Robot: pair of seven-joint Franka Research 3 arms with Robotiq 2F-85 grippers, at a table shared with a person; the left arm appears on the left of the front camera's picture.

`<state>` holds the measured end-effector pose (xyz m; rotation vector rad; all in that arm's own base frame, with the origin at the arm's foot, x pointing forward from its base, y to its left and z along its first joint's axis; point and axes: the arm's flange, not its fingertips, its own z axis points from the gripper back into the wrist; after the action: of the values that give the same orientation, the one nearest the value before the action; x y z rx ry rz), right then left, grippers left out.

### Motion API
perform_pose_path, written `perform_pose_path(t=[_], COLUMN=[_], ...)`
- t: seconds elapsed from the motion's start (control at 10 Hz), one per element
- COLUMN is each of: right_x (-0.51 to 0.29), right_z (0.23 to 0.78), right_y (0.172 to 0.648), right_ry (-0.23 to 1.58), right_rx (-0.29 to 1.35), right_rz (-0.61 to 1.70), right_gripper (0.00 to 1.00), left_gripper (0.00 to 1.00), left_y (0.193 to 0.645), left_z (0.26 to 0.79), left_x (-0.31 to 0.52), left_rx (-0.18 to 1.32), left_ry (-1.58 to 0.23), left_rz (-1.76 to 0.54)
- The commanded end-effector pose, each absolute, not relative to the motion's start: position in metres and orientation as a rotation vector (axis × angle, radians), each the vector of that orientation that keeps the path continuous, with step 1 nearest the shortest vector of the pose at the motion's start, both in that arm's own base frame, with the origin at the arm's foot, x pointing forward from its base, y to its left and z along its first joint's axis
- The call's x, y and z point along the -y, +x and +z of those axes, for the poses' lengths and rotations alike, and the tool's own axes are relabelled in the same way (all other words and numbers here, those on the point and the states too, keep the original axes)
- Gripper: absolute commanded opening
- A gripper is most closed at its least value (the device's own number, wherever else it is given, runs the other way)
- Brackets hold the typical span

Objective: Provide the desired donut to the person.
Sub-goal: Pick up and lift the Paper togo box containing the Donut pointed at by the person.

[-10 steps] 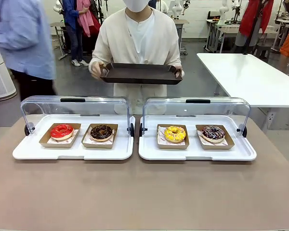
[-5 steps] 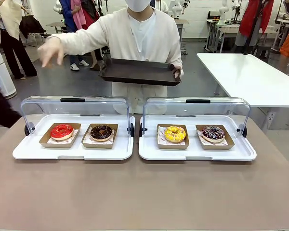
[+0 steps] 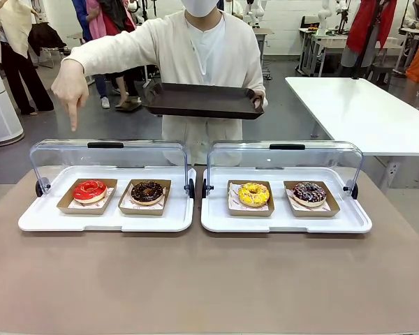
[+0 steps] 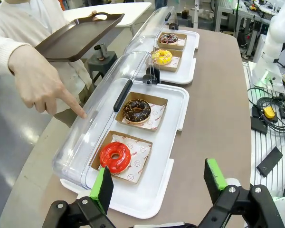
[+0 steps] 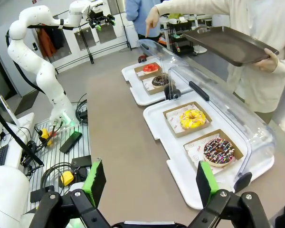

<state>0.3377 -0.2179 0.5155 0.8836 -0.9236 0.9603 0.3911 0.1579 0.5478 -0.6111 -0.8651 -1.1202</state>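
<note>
Four donuts sit in cardboard trays under two raised clear lids: a red donut (image 3: 90, 190) (image 4: 115, 156) (image 5: 150, 67), a chocolate donut (image 3: 147, 192) (image 4: 137, 109), a yellow donut (image 3: 254, 194) (image 5: 193, 118) and a sprinkled donut (image 3: 309, 192) (image 5: 219, 149). The person (image 3: 202, 49) stands across the table, one hand holding a dark tray (image 3: 201, 102). The other hand (image 3: 72, 87) (image 4: 40, 85) points a finger down above the red donut's end of the left lid. My left gripper (image 4: 159, 183) is open above the near table edge by the red donut. My right gripper (image 5: 150, 183) is open near the sprinkled donut's end.
Two white serving trays (image 3: 28, 222) (image 3: 359, 223) lie side by side along the table's far edge, their clear lids (image 3: 108, 150) (image 3: 286, 150) hinged up on the far side. Bare brown tabletop (image 3: 209, 279) spreads in front. Other people walk behind at the left; a white table (image 3: 363, 112) stands at the right.
The person's hand left the dark tray, swung out to the picture's left and now points downward over the red donut's end. The tray is held by one hand. The donuts have not moved.
</note>
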Motion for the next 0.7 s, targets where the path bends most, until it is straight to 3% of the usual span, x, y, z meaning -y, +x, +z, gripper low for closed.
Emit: perform_pose_path(t=[0.0, 0.6], right_x=[0.2185, 0.2185], right_z=[0.5165, 0.5165], right_y=[0.3387, 0.3387], right_ry=[0.889, 0.889], right_rx=[0.932, 0.932], right_rz=[0.959, 0.959], right_gripper=[1.0, 1.0], left_gripper=[1.0, 1.0], left_y=[0.3915, 0.3915], left_z=[0.5491, 0.5491], left_x=[-0.1585, -0.1585], left_rx=[0.878, 0.878], left_ry=[-0.616, -0.616], left_rz=[-1.118, -1.118])
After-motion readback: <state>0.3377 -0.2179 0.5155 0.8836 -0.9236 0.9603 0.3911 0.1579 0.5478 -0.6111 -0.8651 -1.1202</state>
